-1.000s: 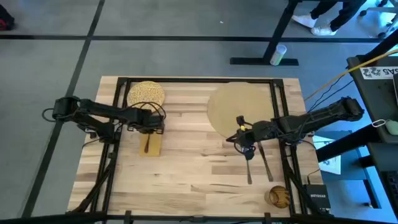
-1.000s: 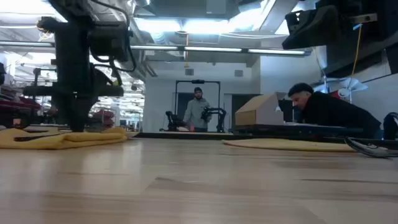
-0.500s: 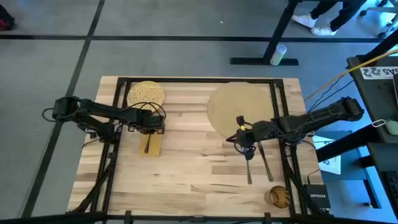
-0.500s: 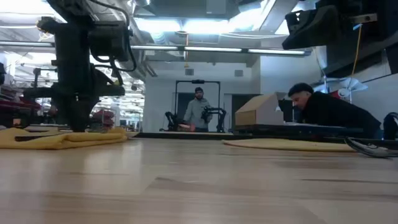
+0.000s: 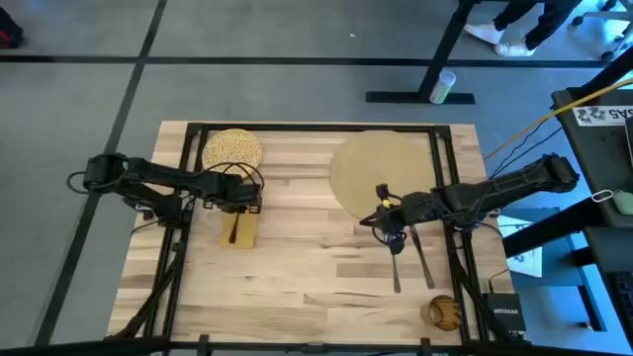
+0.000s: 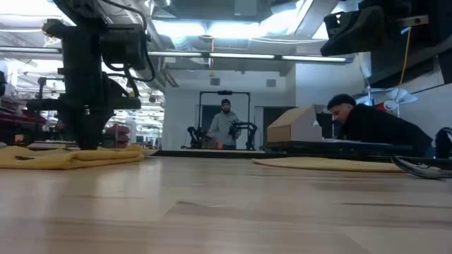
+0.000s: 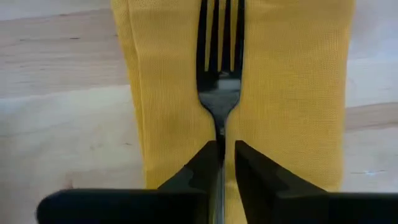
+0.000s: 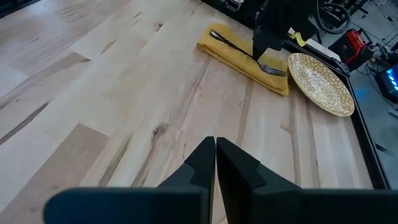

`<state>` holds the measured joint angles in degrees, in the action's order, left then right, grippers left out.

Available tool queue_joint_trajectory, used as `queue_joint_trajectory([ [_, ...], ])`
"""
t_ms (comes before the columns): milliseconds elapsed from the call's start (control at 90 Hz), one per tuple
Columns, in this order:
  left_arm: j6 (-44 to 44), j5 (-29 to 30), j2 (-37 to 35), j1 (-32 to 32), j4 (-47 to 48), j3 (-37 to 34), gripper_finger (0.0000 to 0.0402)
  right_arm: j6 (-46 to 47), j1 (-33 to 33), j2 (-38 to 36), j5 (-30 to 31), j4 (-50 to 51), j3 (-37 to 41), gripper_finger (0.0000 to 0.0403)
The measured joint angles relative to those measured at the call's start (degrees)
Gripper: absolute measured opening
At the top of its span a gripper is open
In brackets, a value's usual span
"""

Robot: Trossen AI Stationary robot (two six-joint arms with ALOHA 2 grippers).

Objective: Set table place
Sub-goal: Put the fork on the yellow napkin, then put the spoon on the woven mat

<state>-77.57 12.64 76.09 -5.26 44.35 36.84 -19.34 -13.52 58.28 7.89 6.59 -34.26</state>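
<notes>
**Fork loose on the napkin, mat lying off to the right**

High view: the left gripper [image 5: 235, 203] sits over the left part of the bench [image 5: 297, 267], at the far end of a mustard napkin [image 5: 240, 231] whose long axis runs far to near. A speckled plate [image 5: 232, 149] lies just beyond it at the far-left corner, with nothing on it. The place mat [image 5: 381, 173] lies at the far right, also bare; the right gripper [image 5: 394, 235] hangs by the mat's near edge, above two loose utensils [image 5: 410, 259] and well apart from a small amber cup [image 5: 444, 312].

Low view: the left arm stands on the napkin [image 6: 67, 156]; the mat [image 6: 332, 164] lies flat at right. People show in the room behind.

Left wrist view: the fingers [image 7: 202, 168] are slightly apart around the handle of a dark fork [image 7: 221, 68] lying lengthwise on the napkin, tines pointing away.

Right wrist view: the right fingers [image 8: 200, 163] are pressed together, holding nothing.
</notes>
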Motion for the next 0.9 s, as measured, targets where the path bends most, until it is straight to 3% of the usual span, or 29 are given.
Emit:
queue_joint_trajectory([
  [200, 1.7, 0.0, 0.0, 0.0, -0.7, 0.0, 0.0088, 0.0, 0.0, 0.0, 0.0, 0.0, 0.0, 0.0005],
  [367, 6.5, -1.6, 0.0, 0.0, -3.7, 0.0, 0.0093, -0.4, 0.0, 0.0, 0.0, 0.0, 0.0, 0.0005],
  [611, 12.8, -3.4, 0.0, 0.0, -4.9, 3.7, 0.0065, -1.6, 0.0, 0.0, 0.0, 0.0, 0.0, 0.0005],
  [900, 30.5, -1.3, 0.0, -2.6, -4.9, 8.9, 0.0009, -3.6, 0.0, 0.0, 0.0, 0.0, 0.0, 0.0005],
])
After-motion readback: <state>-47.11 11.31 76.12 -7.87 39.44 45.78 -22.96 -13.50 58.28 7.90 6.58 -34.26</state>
